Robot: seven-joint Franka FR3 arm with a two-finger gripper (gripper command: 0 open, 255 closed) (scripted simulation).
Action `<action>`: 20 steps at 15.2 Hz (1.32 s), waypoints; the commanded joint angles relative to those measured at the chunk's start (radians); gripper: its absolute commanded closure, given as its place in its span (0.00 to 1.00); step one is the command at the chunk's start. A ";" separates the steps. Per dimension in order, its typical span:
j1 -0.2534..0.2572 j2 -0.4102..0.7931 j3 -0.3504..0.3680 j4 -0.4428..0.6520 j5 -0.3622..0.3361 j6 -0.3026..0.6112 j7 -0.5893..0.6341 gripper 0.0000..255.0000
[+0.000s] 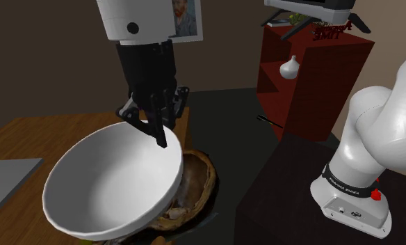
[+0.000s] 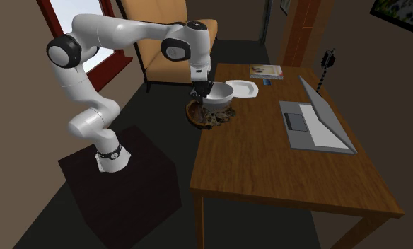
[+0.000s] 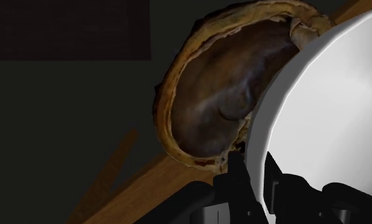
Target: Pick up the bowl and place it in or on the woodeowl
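Fingers (image 3: 237,178): two black fingers shut on the rim of the white bowl (image 3: 331,108), one on the inside of its wall and one on the outside, with the rim pinched between them.
Gripper (image 1: 154,127): points down from the wrist onto the white bowl's far rim in the shoulder view; it also shows in the second exterior view (image 2: 198,92).
White bowl (image 1: 111,181): plain white, tilted so that its opening faces the shoulder camera; it hangs from the fingers right over the wooden bowl (image 1: 198,181), covering much of it. Whether the two touch I cannot tell.
Wooden bowl (image 3: 210,95): brown, rough-edged, dark inside; it lies on the tabletop (image 2: 269,163) at the long edge nearest the arm (image 2: 127,32), jutting over it.
Plate (image 2: 242,89): white, on the tabletop just beyond the white bowl (image 2: 218,93).
Laptop (image 2: 315,120): grey, open, well apart from both bowls, toward the second exterior view's right.
Stand (image 2: 120,177): dark box beside the tabletop, carrying the arm's base.
Red cabinet (image 1: 313,76): behind the tabletop in the shoulder view, with a white vase (image 1: 290,67) on its shelf.
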 commanded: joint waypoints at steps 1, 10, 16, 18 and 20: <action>0.000 -0.001 0.000 -0.002 0.000 0.002 0.000 1.00; 0.000 -0.001 0.000 -0.002 0.000 0.002 0.000 0.00; -0.008 0.011 -0.012 0.136 -0.010 -0.125 0.007 0.00; -0.008 0.011 -0.012 0.136 -0.010 -0.125 0.007 0.00; -0.008 0.011 -0.012 0.136 -0.010 -0.125 0.007 0.00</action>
